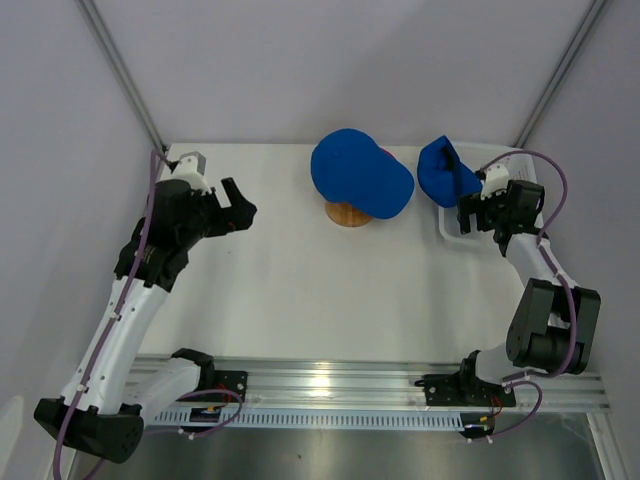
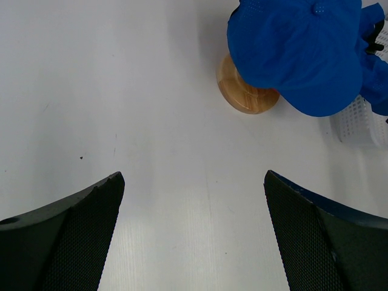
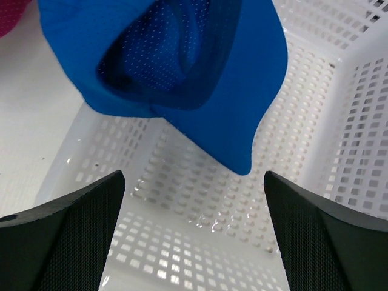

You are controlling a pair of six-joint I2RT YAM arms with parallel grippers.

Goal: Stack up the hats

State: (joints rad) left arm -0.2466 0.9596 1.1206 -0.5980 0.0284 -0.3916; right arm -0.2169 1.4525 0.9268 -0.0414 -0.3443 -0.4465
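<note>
A royal blue hat [image 1: 360, 175] sits on top of the wooden stand [image 1: 348, 214] at the back middle, with a sliver of the magenta-pink hat [image 1: 386, 153] showing under it. A second blue hat [image 1: 446, 172] lies tipped over the left wall of the white mesh basket [image 1: 520, 158], its inside facing my right wrist camera [image 3: 182, 66]. My right gripper [image 3: 194, 182] stands open just short of that hat's brim, holding nothing. My left gripper [image 2: 194, 182] is open over the bare table, well left of the stand [image 2: 245, 94] and the hat on it [image 2: 303, 48].
The basket [image 3: 327, 121] stands at the back right by a slanted frame pole [image 1: 560, 70]. Another pole [image 1: 125, 75] rises at the back left. White walls close in the table, and an aluminium rail [image 1: 380, 385] runs along the near edge.
</note>
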